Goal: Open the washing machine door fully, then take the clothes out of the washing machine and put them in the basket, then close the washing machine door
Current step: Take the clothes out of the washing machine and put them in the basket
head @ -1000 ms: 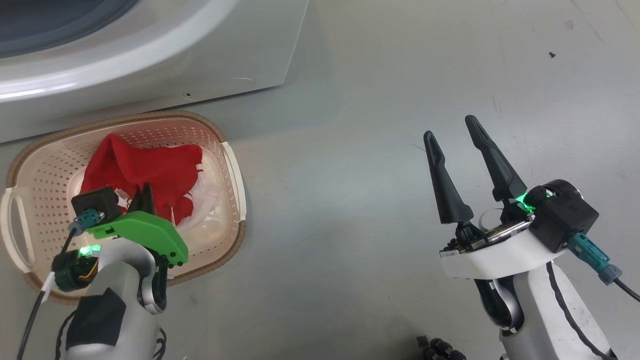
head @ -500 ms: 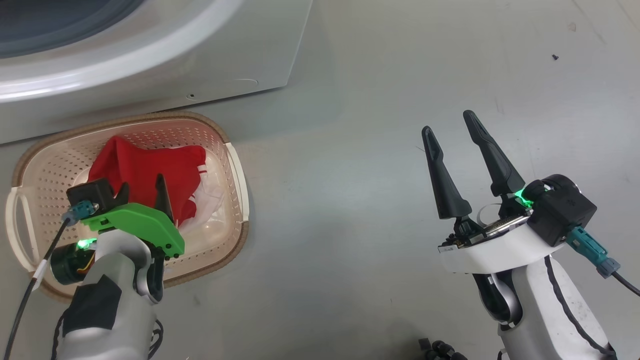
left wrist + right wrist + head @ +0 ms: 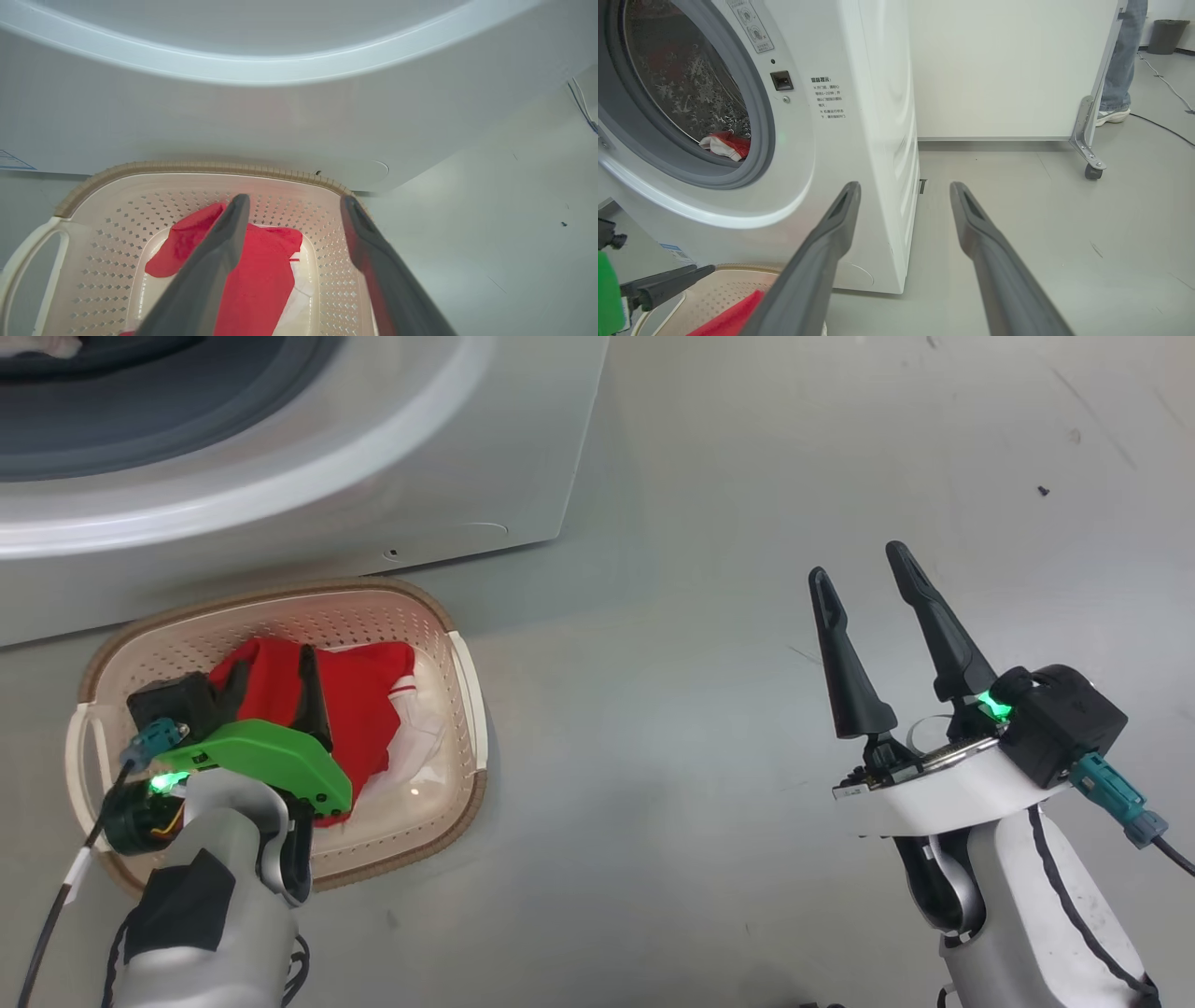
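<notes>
Basket [image 3: 308, 616] lengthwise along washing machine [image 3: 420, 457]

Grey floor [image 3: 709, 476], cream basket [image 3: 280, 594], white washing machine [image 3: 420, 476] touching it

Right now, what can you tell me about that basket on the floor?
The basket is a cream plastic rectangle with rounded corners, perforated walls, a brown woven-look rim and a pale handle at each end. It stands upright on the grey floor, just in front of the washer. Red clothes with some white fabric lie inside. The open left claw hovers above them.
</notes>
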